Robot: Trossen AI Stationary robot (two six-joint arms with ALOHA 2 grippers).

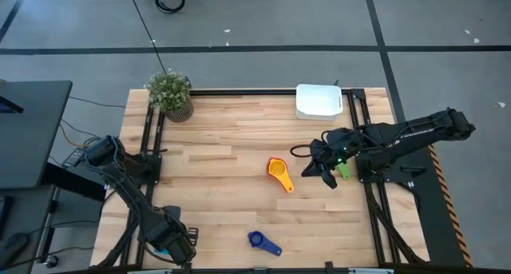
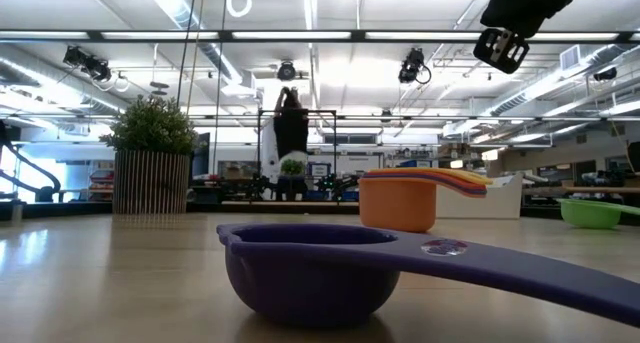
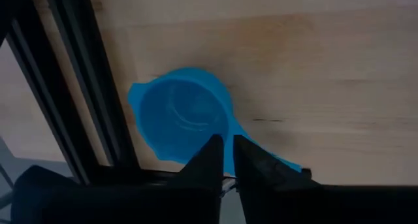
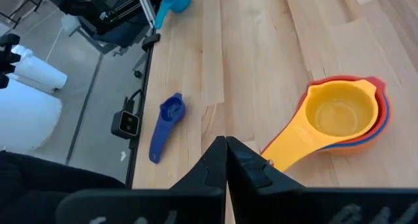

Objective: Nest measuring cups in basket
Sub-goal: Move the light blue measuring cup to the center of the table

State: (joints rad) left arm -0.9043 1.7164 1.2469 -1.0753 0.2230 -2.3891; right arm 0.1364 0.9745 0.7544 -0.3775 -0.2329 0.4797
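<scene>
Hovering at the desk's (image 1: 231, 158) near-left corner, my left gripper (image 3: 225, 152) has its fingers drawn nearly together on either side of the light blue cup's (image 3: 181, 115) handle, right at the rim; whether they truly pinch it I cannot tell. A black frame rail (image 3: 78, 87) runs just beside that cup. My right gripper (image 4: 226, 160) hangs shut and empty over the right half, near the green cup (image 1: 343, 170). Between my arms sits a nested stack (image 1: 279, 172) with a yellow cup on top, and a dark blue cup (image 1: 262, 242) lies alone at the near edge. At the far edge stand the white basket (image 1: 319, 101) and a potted plant (image 1: 170, 94). Wooden planks carry everything, with grey floor around and bright ceiling lights (image 2: 310, 33) beyond.
</scene>
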